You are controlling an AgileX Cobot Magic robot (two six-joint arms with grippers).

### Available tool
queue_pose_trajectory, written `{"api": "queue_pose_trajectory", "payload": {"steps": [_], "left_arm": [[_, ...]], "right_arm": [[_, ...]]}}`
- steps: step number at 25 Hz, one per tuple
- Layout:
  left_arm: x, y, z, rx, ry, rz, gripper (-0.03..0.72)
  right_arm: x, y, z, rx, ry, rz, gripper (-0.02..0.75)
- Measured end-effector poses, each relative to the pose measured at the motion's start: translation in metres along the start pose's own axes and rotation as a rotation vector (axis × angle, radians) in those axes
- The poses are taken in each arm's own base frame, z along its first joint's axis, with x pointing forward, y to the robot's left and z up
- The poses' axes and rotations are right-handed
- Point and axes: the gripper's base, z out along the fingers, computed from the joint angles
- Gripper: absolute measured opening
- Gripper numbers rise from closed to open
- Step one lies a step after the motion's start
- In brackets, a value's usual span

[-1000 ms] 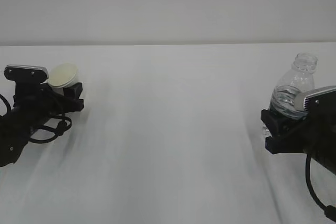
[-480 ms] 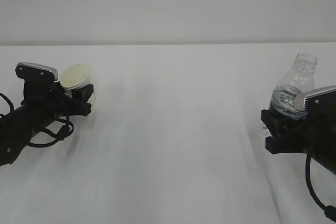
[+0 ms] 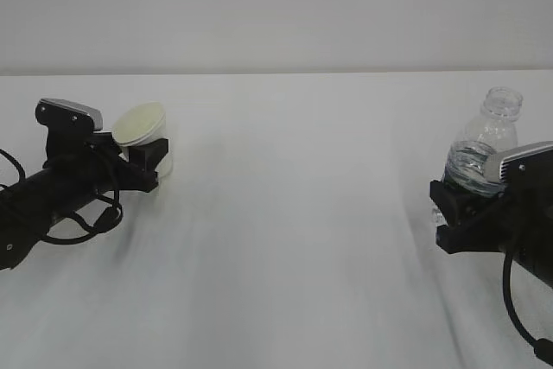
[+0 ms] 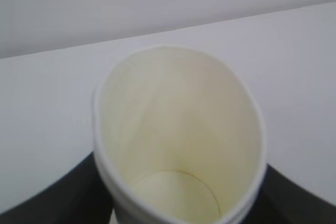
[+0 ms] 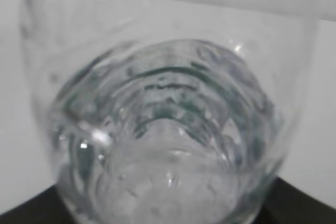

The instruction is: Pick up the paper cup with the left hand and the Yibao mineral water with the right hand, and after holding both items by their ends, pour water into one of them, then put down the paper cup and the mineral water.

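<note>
The paper cup point(image 3: 143, 131) is white with a cream inside and sits tilted in my left gripper point(image 3: 149, 164), which is shut on its lower part at the left of the exterior view. The left wrist view looks into the empty cup point(image 4: 178, 129). The Yibao mineral water point(image 3: 484, 146), clear and uncapped, is held tilted in my right gripper point(image 3: 458, 200) at the far right, which is shut on its lower part. The right wrist view shows the bottle point(image 5: 168, 129) close up with water inside. Cup and bottle are far apart.
A white table point(image 3: 294, 239) spreads between the two arms, with a pale wall behind it. Black cables hang from both arms point(image 3: 82, 222).
My left gripper has moved to the right toward the middle with the paper cup in it. The right gripper and the bottle have stayed in place.
</note>
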Motion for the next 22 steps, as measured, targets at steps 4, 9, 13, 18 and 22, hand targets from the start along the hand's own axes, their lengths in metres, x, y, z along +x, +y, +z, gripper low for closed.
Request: {"api": "queue_pose_trajectory", "payload": {"steps": [4, 9, 13, 18, 22], "left_arm": [[-0.011, -0.007, -0.001, 0.077, 0.004, -0.003, 0.445], [-0.025, -0.017, -0.005, 0.175, 0.034, 0.024, 0.442], [-0.026, -0.022, -0.007, 0.234, 0.058, 0.001, 0.44], [-0.026, -0.032, -0.01, 0.349, 0.063, -0.01, 0.435], [-0.027, -0.039, -0.013, 0.441, 0.058, -0.006, 0.432]], "right_arm": [[0.0, 0.0, 0.0, 0.0, 0.0, 0.0, 0.414], [0.0, 0.0, 0.0, 0.0, 0.0, 0.0, 0.414], [0.0, 0.0, 0.0, 0.0, 0.0, -0.006, 0.414], [0.0, 0.0, 0.0, 0.0, 0.0, -0.008, 0.414], [0.0, 0.0, 0.0, 0.0, 0.0, -0.01, 0.414]]}}
